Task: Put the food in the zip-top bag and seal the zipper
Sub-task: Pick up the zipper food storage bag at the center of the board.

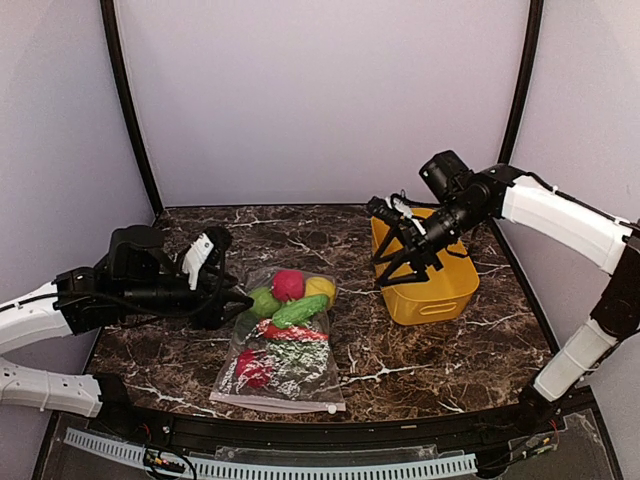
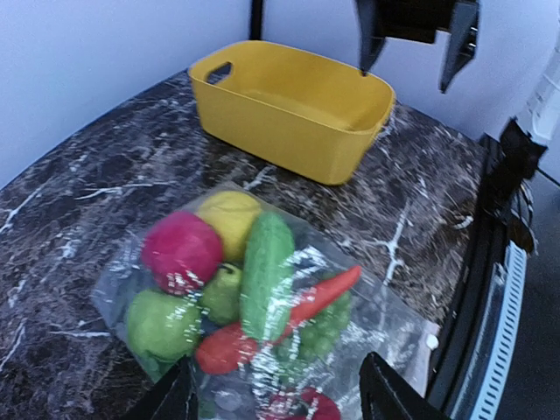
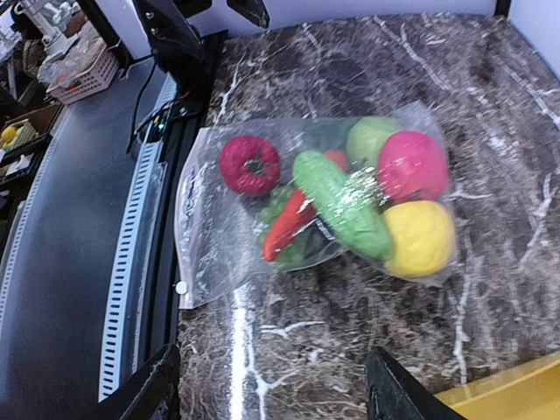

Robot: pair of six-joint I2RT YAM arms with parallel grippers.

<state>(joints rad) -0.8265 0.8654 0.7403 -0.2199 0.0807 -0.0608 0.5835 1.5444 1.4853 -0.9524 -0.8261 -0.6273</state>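
Observation:
The zip-top bag (image 1: 280,365) lies flat on the marble table (image 1: 430,360) with the food inside: a red round fruit (image 1: 288,284), a yellow one (image 1: 320,289), a green cucumber (image 1: 299,311), a red pepper (image 1: 295,332) and a red tomato (image 1: 252,369). The zipper (image 1: 275,404) runs along the near edge, its white slider (image 1: 329,409) at the right end. My left gripper (image 1: 228,292) is open just left of the bag (image 2: 262,297). My right gripper (image 1: 398,262) is open above the yellow basket's left end. The bag (image 3: 297,210) shows in the right wrist view.
The yellow plastic basket (image 1: 440,290) stands at the right of the table and looks empty; it also shows in the left wrist view (image 2: 289,109). A black rail (image 1: 300,430) runs along the table's near edge.

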